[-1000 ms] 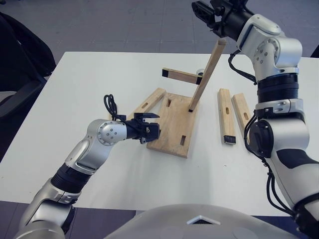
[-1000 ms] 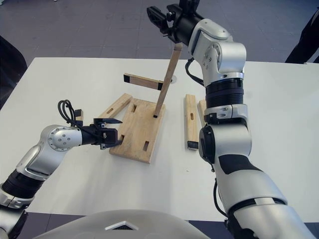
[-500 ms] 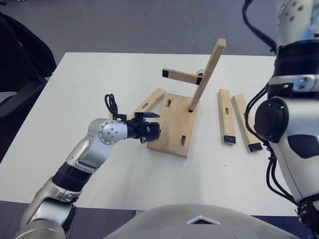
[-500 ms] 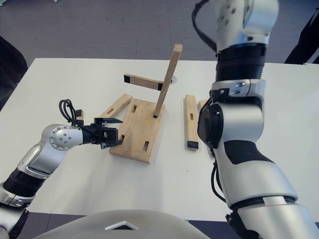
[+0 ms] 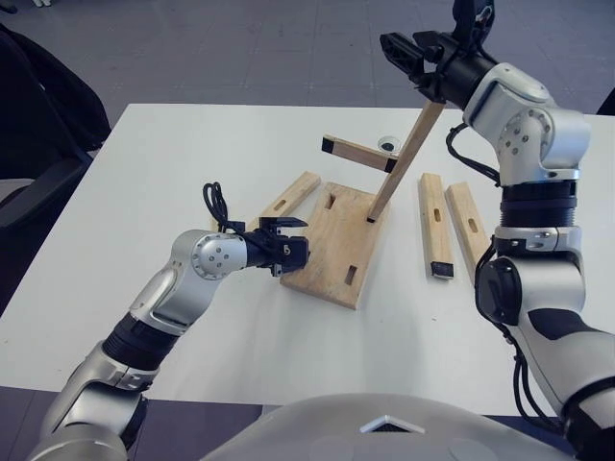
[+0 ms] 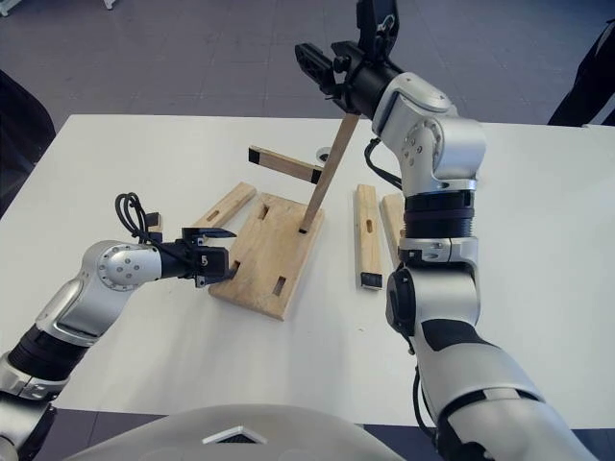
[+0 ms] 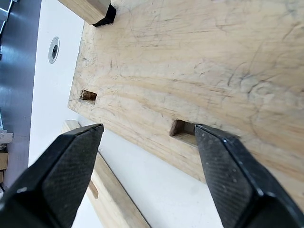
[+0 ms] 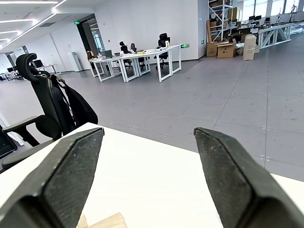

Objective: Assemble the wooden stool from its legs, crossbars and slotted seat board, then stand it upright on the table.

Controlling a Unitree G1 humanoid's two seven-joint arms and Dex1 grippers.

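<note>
Left jaws spread at seat board [image 5: 334, 248] edge; right jaws spread above leg [image 5: 404, 161].

1. You're looking at a white table [image 5: 173, 154] standing on a grey tiled floor [image 5: 240, 48].
2. A black office chair [image 8: 45, 95] stands near the table's edge on the robot's left.
3. Farther back you can see white desks [image 8: 137, 59], tall shelving [image 8: 219, 16] with boxes [image 8: 223, 49], and ceiling strip lights [image 8: 28, 31].
</note>
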